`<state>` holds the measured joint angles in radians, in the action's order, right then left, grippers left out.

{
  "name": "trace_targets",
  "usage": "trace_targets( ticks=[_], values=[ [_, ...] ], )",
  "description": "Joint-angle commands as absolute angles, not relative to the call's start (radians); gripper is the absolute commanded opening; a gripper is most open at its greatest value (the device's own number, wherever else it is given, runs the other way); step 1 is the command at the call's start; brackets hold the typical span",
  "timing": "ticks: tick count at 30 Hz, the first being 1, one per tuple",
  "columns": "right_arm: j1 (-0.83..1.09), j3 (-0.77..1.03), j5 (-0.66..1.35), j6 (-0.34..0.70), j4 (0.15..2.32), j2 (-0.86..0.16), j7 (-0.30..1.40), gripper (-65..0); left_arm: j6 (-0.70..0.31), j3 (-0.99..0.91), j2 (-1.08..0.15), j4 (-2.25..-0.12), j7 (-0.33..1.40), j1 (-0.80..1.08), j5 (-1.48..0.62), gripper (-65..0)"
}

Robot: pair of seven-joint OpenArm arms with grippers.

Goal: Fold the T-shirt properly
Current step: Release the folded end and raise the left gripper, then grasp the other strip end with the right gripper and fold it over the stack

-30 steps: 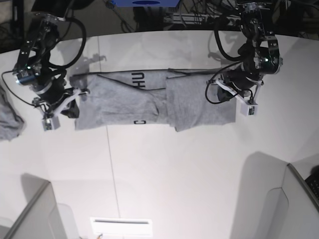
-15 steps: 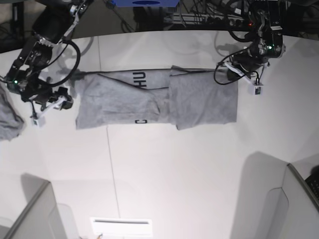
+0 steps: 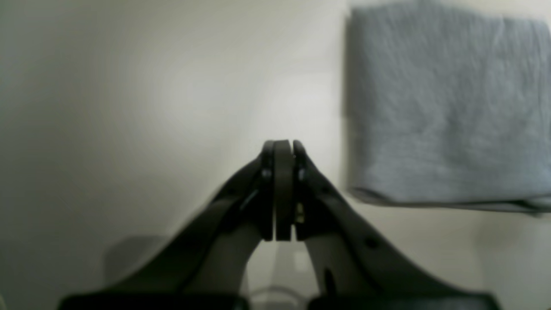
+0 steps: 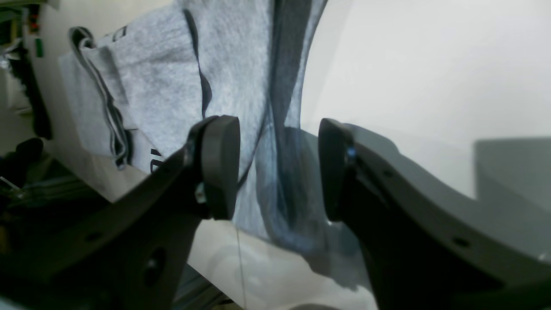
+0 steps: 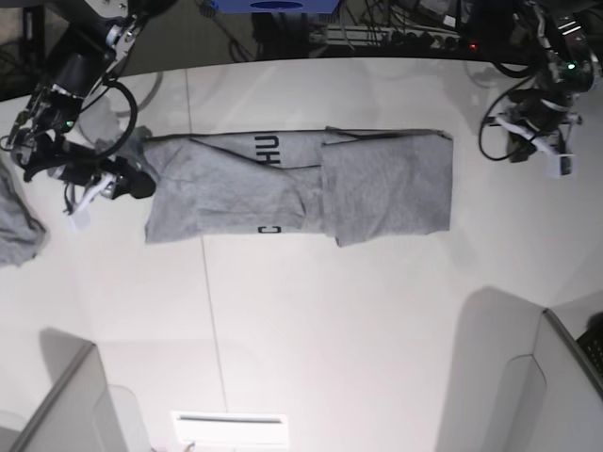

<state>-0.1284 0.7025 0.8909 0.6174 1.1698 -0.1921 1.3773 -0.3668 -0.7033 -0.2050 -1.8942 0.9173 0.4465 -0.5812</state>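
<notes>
The heather-grey T-shirt (image 5: 283, 188) lies as a long folded strip across the table, with bits of black lettering showing at the folds. My left gripper (image 5: 558, 160) is shut and empty, off the shirt's right end. In the left wrist view the shut gripper (image 3: 282, 148) hovers over bare table with the shirt's folded end (image 3: 443, 107) to its upper right. My right gripper (image 5: 122, 184) is at the shirt's left end. In the right wrist view this gripper (image 4: 277, 172) is open and the shirt's edge (image 4: 241, 64) lies on the table below and beyond its fingers.
A smaller grey cloth lump (image 5: 14, 226) lies at the table's left edge. Grey panels stand at the lower left (image 5: 66, 405) and lower right (image 5: 565, 377). A white sheet (image 5: 231, 428) lies at the front edge. Cables and equipment line the back.
My left arm has drawn away from the shirt's right end, to the right and back. My right arm swung left off the shirt, then came back to its left end.
</notes>
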Motion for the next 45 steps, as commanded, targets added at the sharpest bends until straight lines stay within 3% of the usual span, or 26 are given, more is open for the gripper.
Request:
trace_targets(
  ticks=[1,9,15,23,32,35,38,39,45],
  values=[
    [-0.154,0.704,0.921,0.604,1.175,-0.209,1.359,-36.5,-0.381,-0.75,-0.22,-1.888,0.903,0.452,-0.584,-65.0],
    [-0.168,0.645,0.875,0.582,1.115,-0.216,1.293,-33.3,-0.42,-0.901,-0.225,-1.784,0.903,0.446,-0.581,-65.0],
    [-0.166,0.575,0.808,0.582,1.129,-0.236,1.308,-33.0,-0.42,-0.894,-0.225,-1.779,0.903,0.441,-0.578,-65.0],
    [-0.142,0.567,0.805,0.582,1.135,-0.162,1.362,-33.2,-0.42,-0.892,-0.223,-1.77,0.903,0.412,-0.576,-65.0],
    [-0.139,0.512,0.805,0.582,1.129,-0.159,1.356,-33.9,-0.42,-0.822,-0.231,-1.701,0.895,0.378,-0.575,-65.0],
    [-0.143,0.513,0.805,0.582,1.127,-0.16,1.356,-41.4,-0.42,-0.786,-0.229,-1.71,0.898,0.374,-0.575,-65.0],
    [-0.145,0.509,0.805,0.582,1.127,-0.165,1.333,-61.5,-0.42,-0.773,-0.225,-1.71,0.9,0.371,-0.575,-65.0],
    [-0.145,0.506,0.803,0.582,1.127,-0.165,1.319,-65.0,-0.42,-0.746,-0.229,-1.707,0.895,0.366,-0.575,-65.0],
    [-0.145,0.503,0.8,0.581,1.135,-0.174,1.283,-65.0,-0.418,-0.618,-0.269,-1.698,0.895,0.321,-0.564,-65.0]
  ],
)
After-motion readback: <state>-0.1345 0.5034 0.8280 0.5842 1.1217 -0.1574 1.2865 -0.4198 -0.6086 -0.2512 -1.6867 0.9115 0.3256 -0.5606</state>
